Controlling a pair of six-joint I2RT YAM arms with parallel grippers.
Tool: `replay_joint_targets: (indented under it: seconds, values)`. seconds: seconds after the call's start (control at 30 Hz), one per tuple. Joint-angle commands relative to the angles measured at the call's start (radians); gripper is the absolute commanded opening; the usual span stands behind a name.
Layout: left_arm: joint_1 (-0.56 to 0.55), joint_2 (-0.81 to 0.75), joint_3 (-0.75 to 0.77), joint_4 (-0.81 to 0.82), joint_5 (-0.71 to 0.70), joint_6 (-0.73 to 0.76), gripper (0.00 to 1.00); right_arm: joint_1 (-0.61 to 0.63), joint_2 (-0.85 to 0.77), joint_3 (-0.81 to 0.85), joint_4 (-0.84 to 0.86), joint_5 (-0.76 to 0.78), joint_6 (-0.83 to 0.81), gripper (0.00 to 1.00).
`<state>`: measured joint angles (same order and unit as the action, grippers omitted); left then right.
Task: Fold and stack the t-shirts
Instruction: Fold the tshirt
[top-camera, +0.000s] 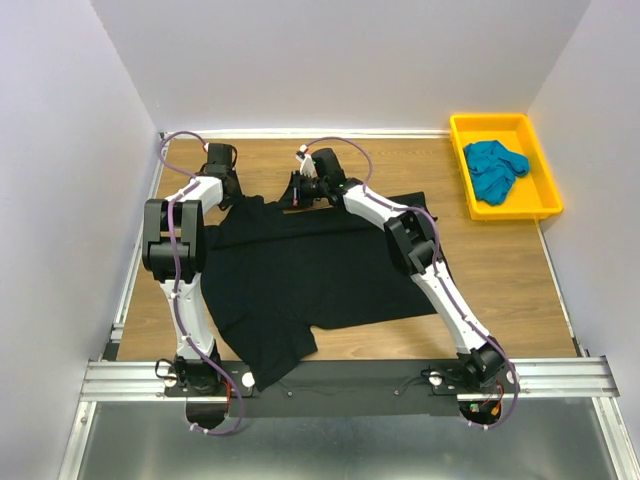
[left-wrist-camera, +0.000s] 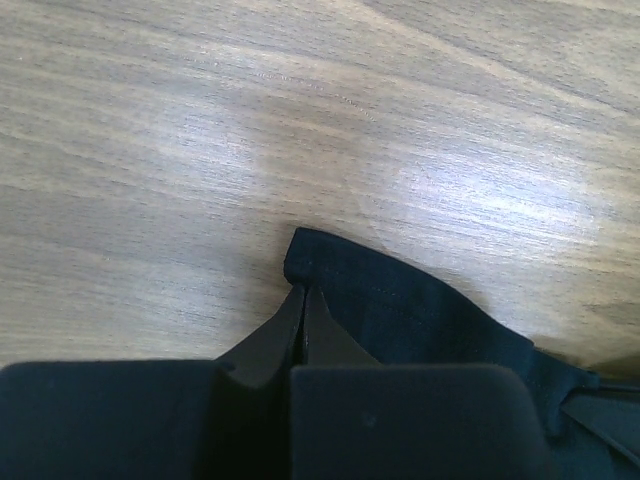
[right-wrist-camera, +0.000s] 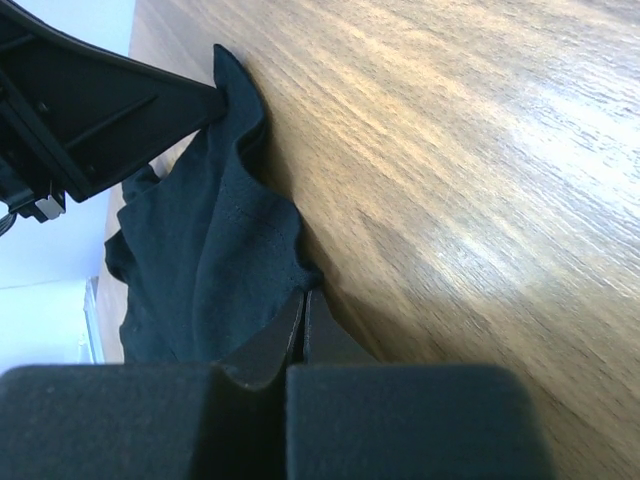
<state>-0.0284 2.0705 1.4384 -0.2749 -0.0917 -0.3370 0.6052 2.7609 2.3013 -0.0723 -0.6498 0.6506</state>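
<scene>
Overhead view: black shirt (top-camera: 320, 270) lies spread on the table (top-camera: 480, 270), one sleeve hanging toward the arm bases. Both arms reach over it to its far edge, left claw (top-camera: 233, 196) and right claw (top-camera: 293, 196) near each other, probably so that edge can be drawn toward the bases as one fold. The teal shirt (top-camera: 494, 168) sits crumpled in the tray (top-camera: 548, 170) at the far right, well apart, not yet folded.

Left wrist view: the left claw (left-wrist-camera: 303, 295) is clenched, its fingers meeting on the hem of the black shirt (left-wrist-camera: 420, 310) just behind a corner. The corner pokes out flat on the wood, so the pinch looks shallow and could slip.

Right wrist view: the right claw (right-wrist-camera: 303, 300) is likewise clenched on the black shirt (right-wrist-camera: 210, 260), which bunches into ridges between it and the left claw (right-wrist-camera: 215, 95), whose tip pinches a raised peak of cloth. Such slack suggests the claws should move apart before folding.
</scene>
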Motion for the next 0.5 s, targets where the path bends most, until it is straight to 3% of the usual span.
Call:
replay_joint_targets:
  seconds: [0.0,0.3,0.47]
  values:
    - [-0.004,-0.004,-0.007,-0.018,0.014,0.013,0.00,0.010,-0.013,-0.008,-0.018,-0.013,-0.035,0.01]
    - [-0.004,-0.229,-0.076,-0.043,0.006,0.000,0.00,0.008,-0.200,-0.143,-0.015,-0.040,-0.097,0.00]
    - [-0.005,-0.343,-0.170,-0.109,0.036,-0.005,0.00,0.011,-0.306,-0.311,-0.017,-0.059,-0.123,0.01]
